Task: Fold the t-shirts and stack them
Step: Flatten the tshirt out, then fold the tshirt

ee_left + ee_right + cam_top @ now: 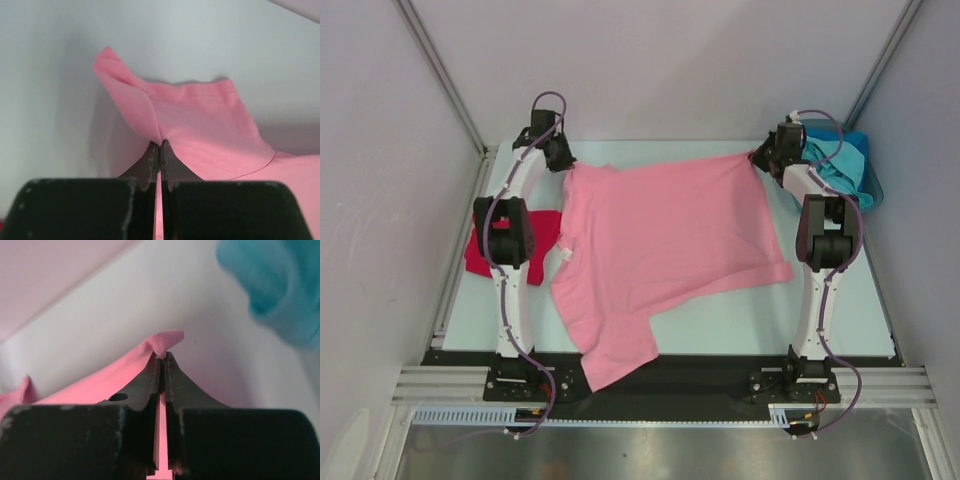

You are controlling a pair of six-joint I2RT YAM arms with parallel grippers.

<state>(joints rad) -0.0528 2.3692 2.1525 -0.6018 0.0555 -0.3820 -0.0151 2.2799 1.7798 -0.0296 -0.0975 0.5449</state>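
A light pink t-shirt [665, 240] lies spread across the middle of the table, one sleeve hanging over the near edge. My left gripper [563, 158] is shut on its far left corner, and the left wrist view shows pink cloth [200, 120] pinched between the closed fingertips [160, 144]. At the far right corner my right gripper [760, 155] is shut on the pink hem [167, 340], which pokes out past the fingertips [163, 356]. A bright red t-shirt [542, 232] lies folded at the left, partly under the left arm. Teal and blue t-shirts [845, 165] are heaped at the far right.
The teal heap [280, 285] lies close to the right of the right gripper. Pale walls enclose the table on the left, back and right. A black strip [710, 375] runs along the near edge between the arm bases.
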